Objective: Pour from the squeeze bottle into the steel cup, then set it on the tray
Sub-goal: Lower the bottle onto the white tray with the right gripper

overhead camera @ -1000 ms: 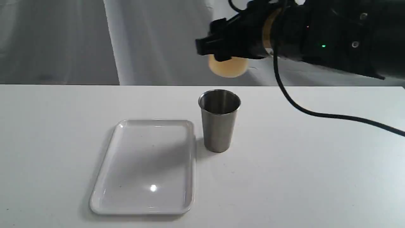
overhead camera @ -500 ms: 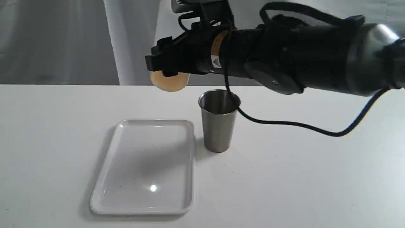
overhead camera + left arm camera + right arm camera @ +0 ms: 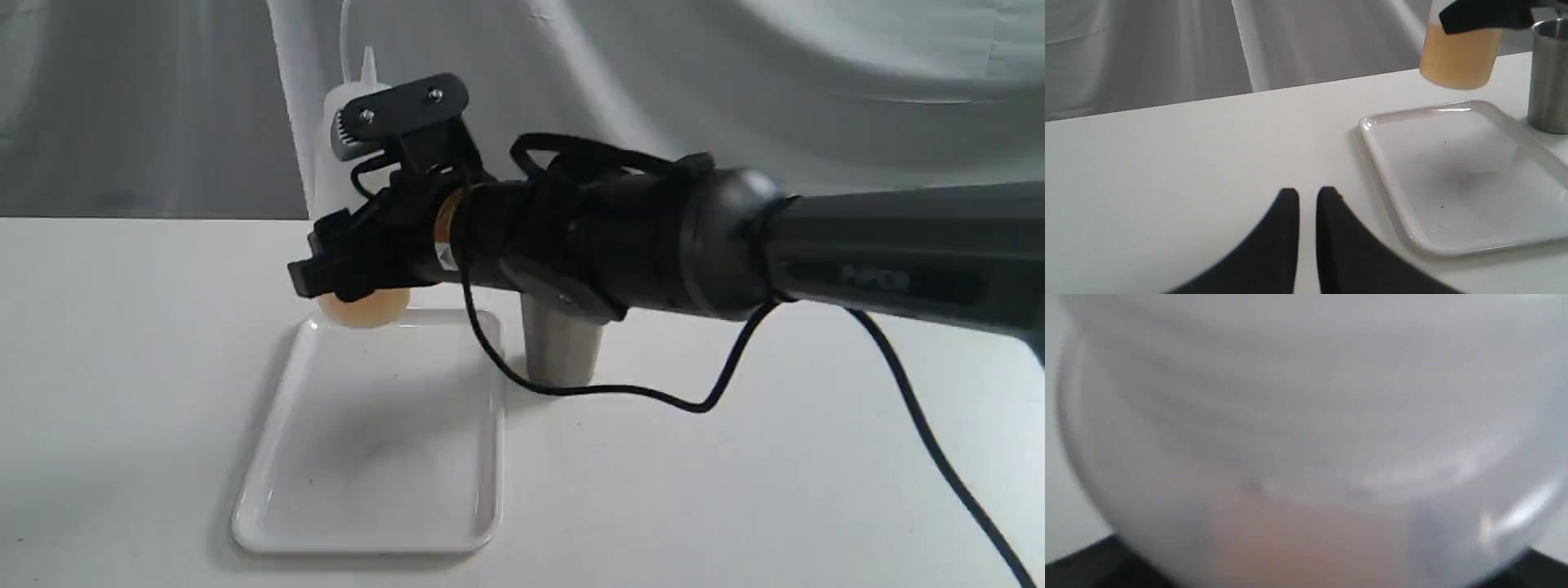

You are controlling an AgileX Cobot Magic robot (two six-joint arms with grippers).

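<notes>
The squeeze bottle (image 3: 331,171) stands upright in the air, nozzle up, with amber liquid at its bottom (image 3: 1457,61). My right gripper (image 3: 343,273) is shut on its lower body. The bottle's base hangs a little above the far end of the white tray (image 3: 367,539), not touching it. The steel cup (image 3: 559,351) stands on the table just right of the tray, mostly hidden behind my right arm. In the right wrist view the bottle (image 3: 1306,437) fills the picture, blurred. My left gripper (image 3: 1307,196) hovers low over the table left of the tray (image 3: 1453,183), fingers nearly together and holding nothing.
A black cable (image 3: 620,392) droops from my right arm down to the table in front of the cup (image 3: 1549,81). A white and grey curtain (image 3: 163,106) hangs behind the table's far edge.
My right arm has swung left and down, carrying the bottle from above the cup to over the tray's far end. The bottle now stands upright.
</notes>
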